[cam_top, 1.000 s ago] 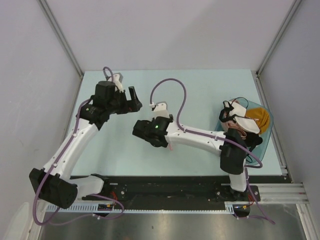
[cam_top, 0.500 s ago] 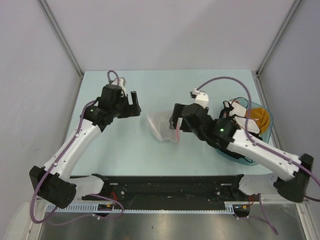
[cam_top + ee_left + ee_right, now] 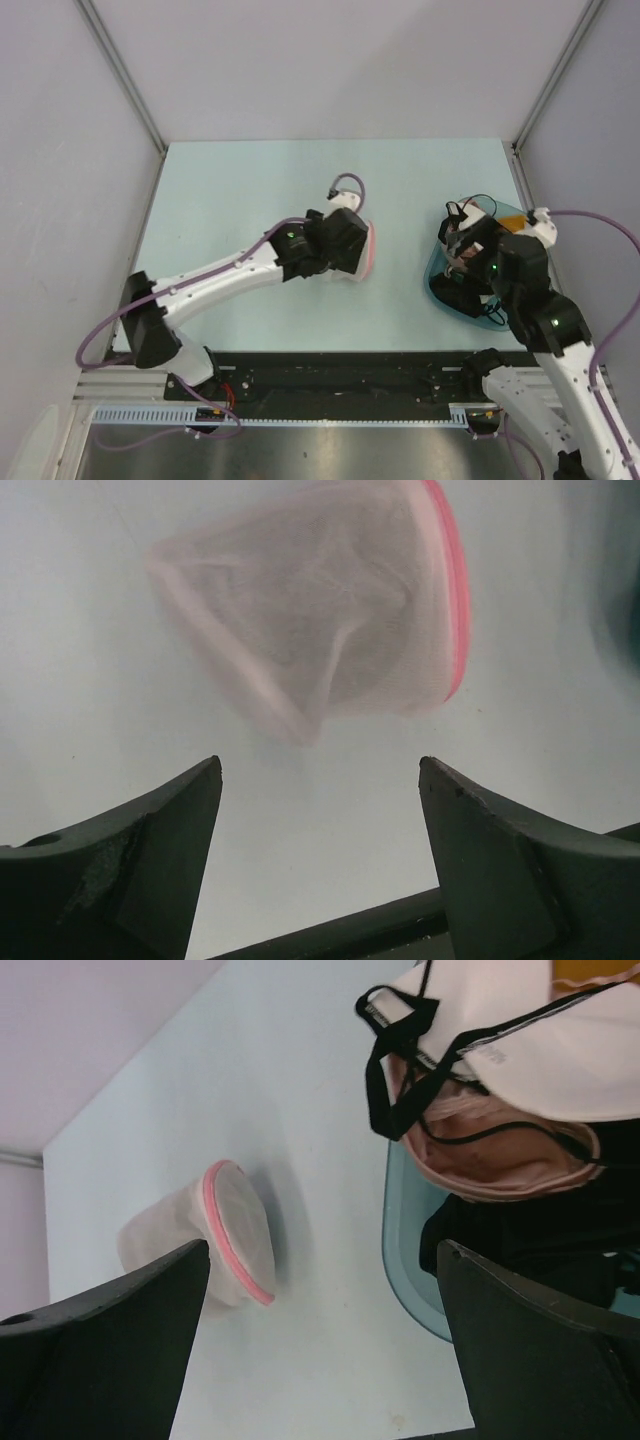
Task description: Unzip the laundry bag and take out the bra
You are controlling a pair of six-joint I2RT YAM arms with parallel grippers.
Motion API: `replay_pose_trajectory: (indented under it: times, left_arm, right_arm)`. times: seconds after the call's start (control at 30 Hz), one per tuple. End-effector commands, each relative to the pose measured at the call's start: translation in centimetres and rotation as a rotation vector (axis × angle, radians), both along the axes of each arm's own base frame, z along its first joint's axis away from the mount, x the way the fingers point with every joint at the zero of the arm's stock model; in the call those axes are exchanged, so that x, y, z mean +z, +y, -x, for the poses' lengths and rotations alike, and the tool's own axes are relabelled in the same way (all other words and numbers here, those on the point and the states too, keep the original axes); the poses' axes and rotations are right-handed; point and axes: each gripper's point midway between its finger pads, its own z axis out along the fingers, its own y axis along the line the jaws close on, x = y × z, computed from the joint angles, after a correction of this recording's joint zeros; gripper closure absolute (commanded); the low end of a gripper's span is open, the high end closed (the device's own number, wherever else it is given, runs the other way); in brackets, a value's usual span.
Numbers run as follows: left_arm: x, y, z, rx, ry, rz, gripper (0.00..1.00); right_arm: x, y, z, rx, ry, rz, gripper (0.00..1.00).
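The laundry bag (image 3: 330, 620) is seen lying on its side on the table (image 3: 90, 730), just ahead of the left gripper (image 3: 320, 770) and centred on the gap between its jaws, which are spread apart with nothing caught between them. The mesh is slumped and see-through, with its pink rim (image 3: 455, 590) turned toward the jaw at the right of that wrist view. No garment can be made out inside, though the view is blurred, and whether the zip is undone cannot be told. From the right gripper (image 3: 325, 1250), whose jaws are held wide and empty, the bag is found well ahead, nearer the jaw at the left of its view, while a teal basin (image 3: 400, 1250) sits close ahead of the other jaw. A pink cupped garment (image 3: 490, 1150) with black straps is heaped there among other cloth. If that is the bra, the removal is judged done and little is left
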Motion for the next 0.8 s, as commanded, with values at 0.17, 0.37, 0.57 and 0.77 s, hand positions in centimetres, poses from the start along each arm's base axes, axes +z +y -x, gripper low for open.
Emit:
replay_pose_trajectory:
  times: [0.17,0.37,0.57,0.77]
  left_arm:
    - [-1.2,-7.1,0.0,-0.014,-0.111,-0.107,0.15]
    - [-4.8,-7.2,-1.9,0.076,-0.167,-0.318,0.16]
    - [-7.5,-8.7,-2.7,0.058,-0.176,-0.345,0.3]
    - [-4.8,-7.9,-4.4,0.051,-0.193,-0.367,0.95]
  right_arm:
    - [-1.0,-2.3,4.1,-0.019,0.04,-0.005,0.0]
    - [-1.0,-2.5,5.2,-0.009,0.032,-0.005,0.0]
    - [-1.2,-1.9,5.1,0.025,0.047,-0.011,0.0]
    - [-1.0,-1.2,5.1,0.06,0.043,-0.027,0.0]
